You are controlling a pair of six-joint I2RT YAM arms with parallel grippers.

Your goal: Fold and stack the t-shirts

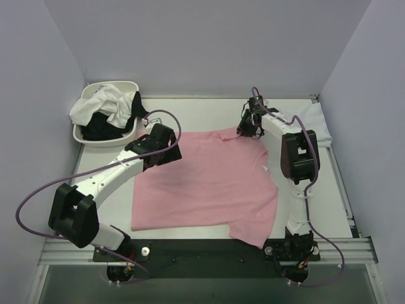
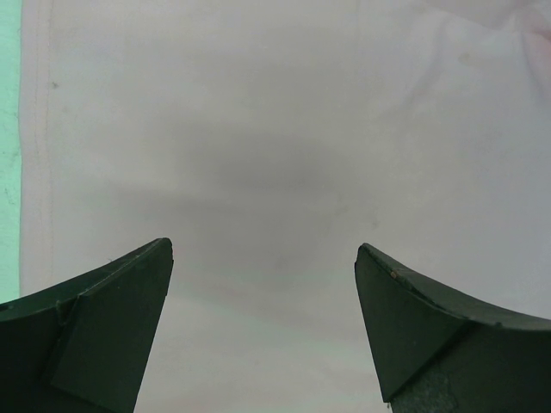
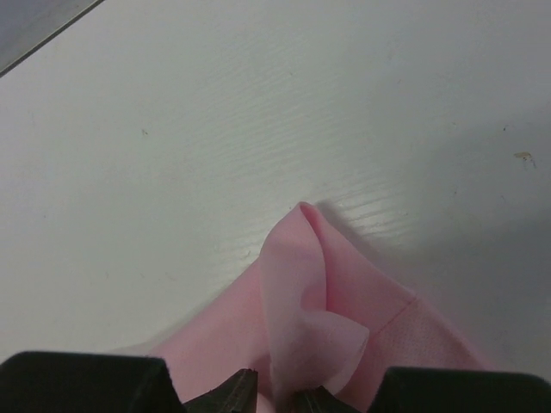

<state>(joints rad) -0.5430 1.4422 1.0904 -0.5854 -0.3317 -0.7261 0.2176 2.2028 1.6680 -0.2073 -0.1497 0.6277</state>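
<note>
A light pink t-shirt lies spread flat on the white table. My left gripper hovers over its far left part, and in the left wrist view it stands open with only pink fabric below. My right gripper is at the shirt's far right corner. In the right wrist view its jaws are shut on a raised fold of the pink cloth. More t-shirts, white and black, are heaped in the basin.
The white oval basin sits at the far left corner. A white cloth lies at the far right, behind the right arm. Walls close in the left, back and right sides. Bare table stretches beyond the pinched corner.
</note>
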